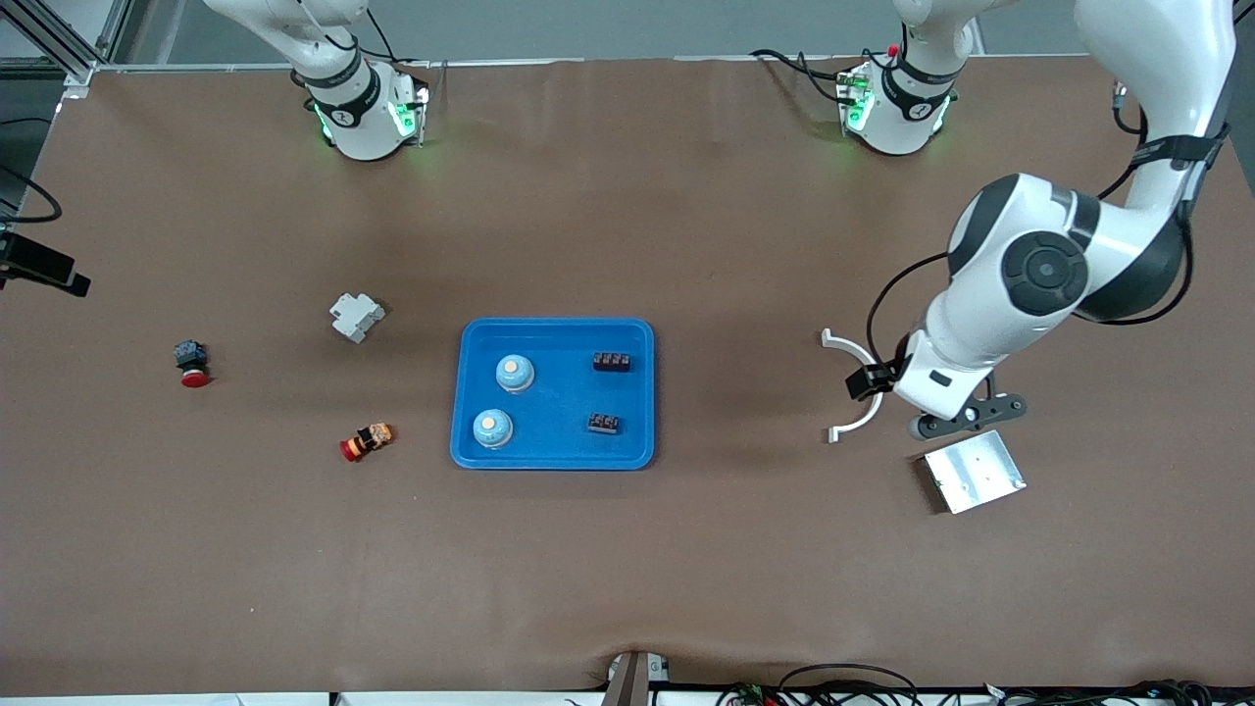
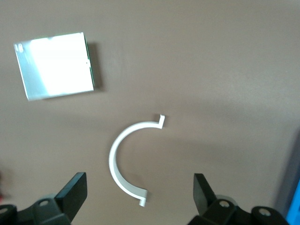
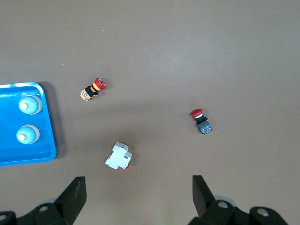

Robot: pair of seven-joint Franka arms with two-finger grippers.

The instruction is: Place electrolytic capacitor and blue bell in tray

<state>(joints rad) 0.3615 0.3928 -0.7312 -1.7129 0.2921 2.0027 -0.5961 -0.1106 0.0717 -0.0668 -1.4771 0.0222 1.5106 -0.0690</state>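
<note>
The bright blue tray (image 1: 554,459) lies in the middle of the table. In it stand two blue bells (image 1: 515,373) (image 1: 492,428) and two small dark ribbed parts (image 1: 611,362) (image 1: 603,424). A corner of the tray (image 3: 28,157) and both bells (image 3: 28,105) (image 3: 26,135) show in the right wrist view. My left gripper (image 1: 873,380) is open and empty, high over a white curved clip (image 1: 845,343) toward the left arm's end; the clip (image 2: 115,159) lies well below its open jaws (image 2: 139,192). My right gripper (image 3: 136,192) is open and empty, high over the table, partly in the front view at its left edge.
A silver metal plate (image 1: 971,471) (image 2: 54,65) lies near the clip, nearer the front camera. Toward the right arm's end lie a white breaker (image 1: 356,317) (image 3: 118,156), a red-and-yellow push button (image 1: 366,441) (image 3: 92,89) and a red button on a dark body (image 1: 192,363) (image 3: 201,121).
</note>
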